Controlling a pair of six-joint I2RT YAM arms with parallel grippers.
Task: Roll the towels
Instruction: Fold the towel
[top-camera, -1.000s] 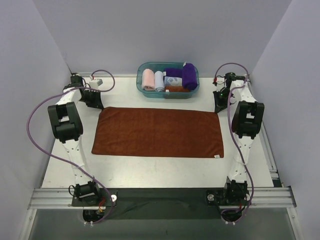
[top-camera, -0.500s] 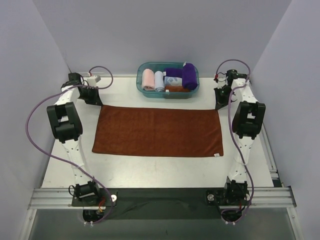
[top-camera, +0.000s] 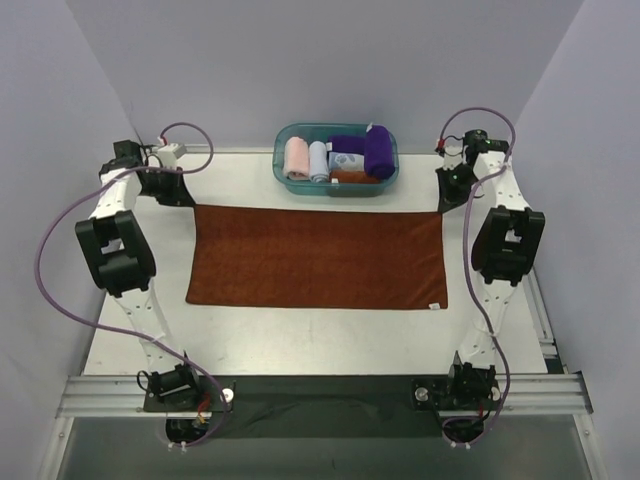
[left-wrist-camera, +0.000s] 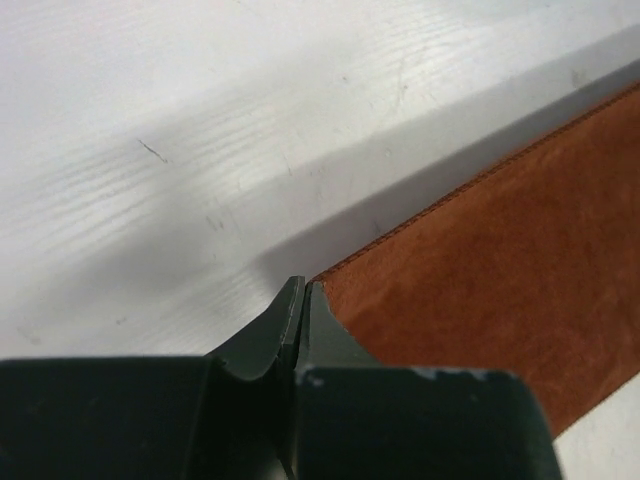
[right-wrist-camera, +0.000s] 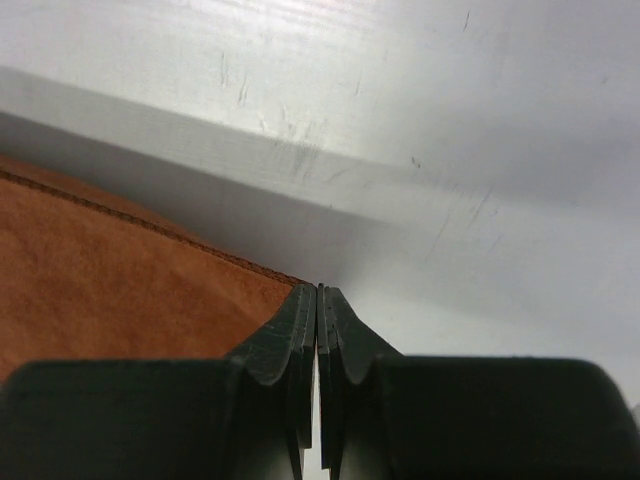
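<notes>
Arms swung outward; L gripper (left-wrist-camera: 302, 292) & R gripper (right-wrist-camera: 319, 292) pinch rust towel (top-camera: 320, 258) corners, basket (top-camera: 278, 160) beyond.

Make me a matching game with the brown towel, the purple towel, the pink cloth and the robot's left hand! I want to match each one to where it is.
Things:
1. brown towel
2. purple towel
3. pink cloth
4. left hand

Places:
A. rolled up at the left end of the basket
B. shut on the far left corner of the brown towel
C. spread out with its far edge held up off the table
D. rolled up at the right end of the basket

Pairs: 1-C, 2-D, 3-A, 4-B.
</notes>
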